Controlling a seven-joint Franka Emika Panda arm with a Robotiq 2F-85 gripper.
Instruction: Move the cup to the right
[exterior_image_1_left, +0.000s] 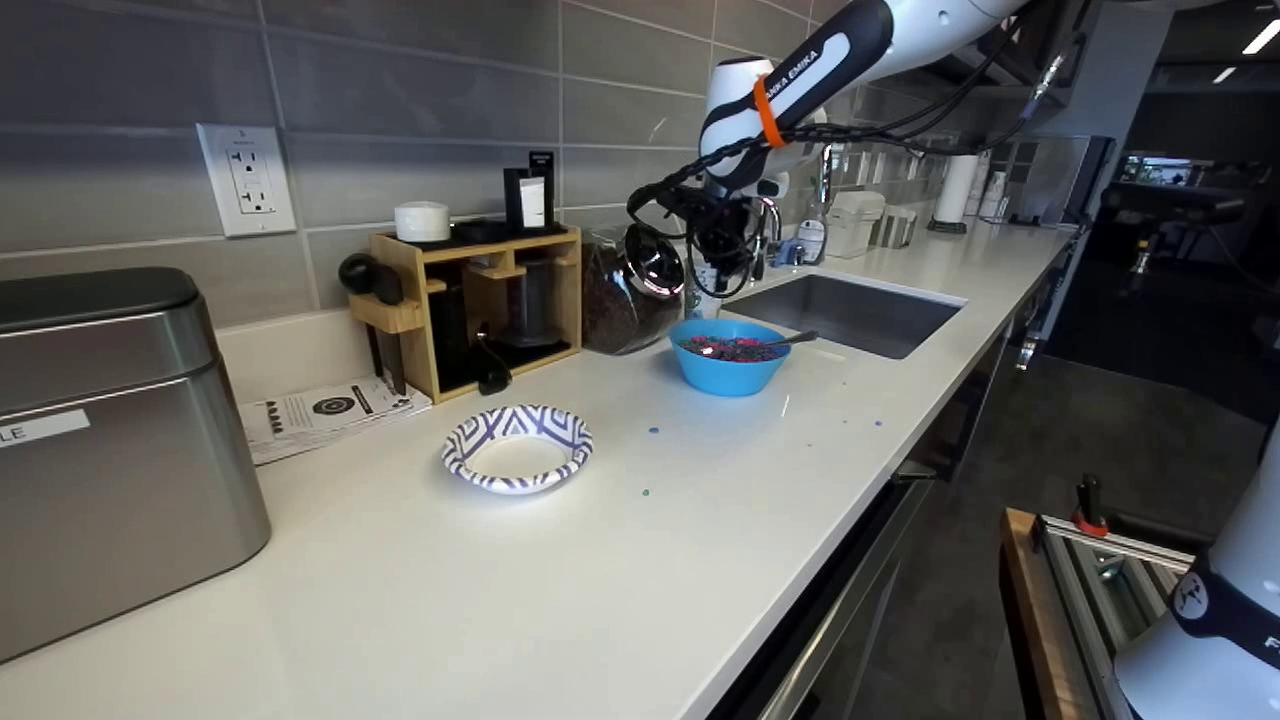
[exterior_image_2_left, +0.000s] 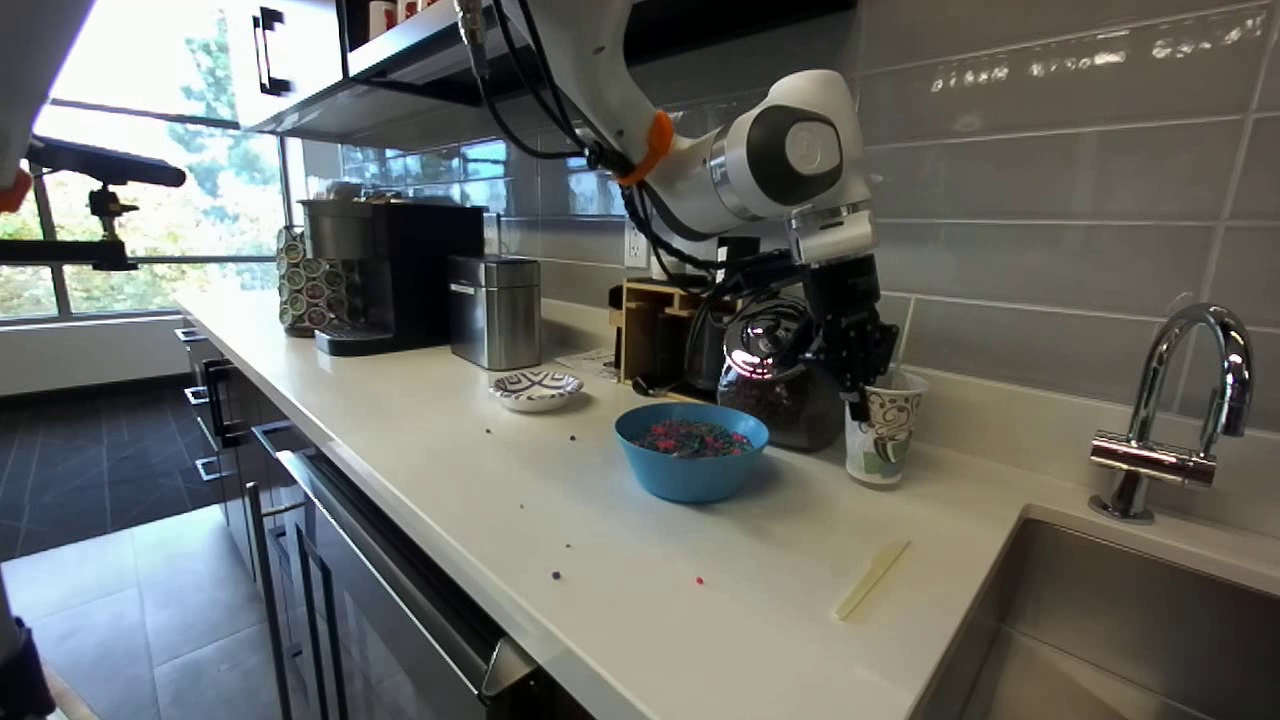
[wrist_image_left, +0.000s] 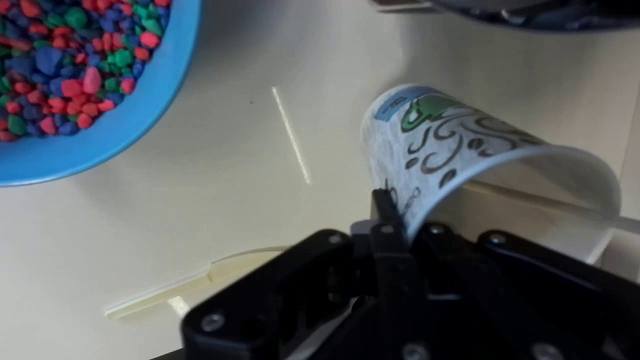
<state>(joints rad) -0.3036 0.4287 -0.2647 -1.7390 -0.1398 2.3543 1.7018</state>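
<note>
I am remotely viewing the white counter (exterior_image_2_left: 650, 600); my gripper (wrist_image_left: 406, 225) is pointing downward; near the blue bowl (exterior_image_2_left: 690, 482), the patterned cup (exterior_image_2_left: 885, 440) is standing; my fingers (wrist_image_left: 384, 207) are pinching its rim; coloured stones (wrist_image_left: 72, 87) are lying in the bowl

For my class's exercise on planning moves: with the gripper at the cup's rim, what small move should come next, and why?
Probably a short, gentle opening of the fingers to let go of the cup. The gripper seems to pinch the cup's rim, and in an exterior view the cup stands on the counter, with the blue bowl to its left.
</note>
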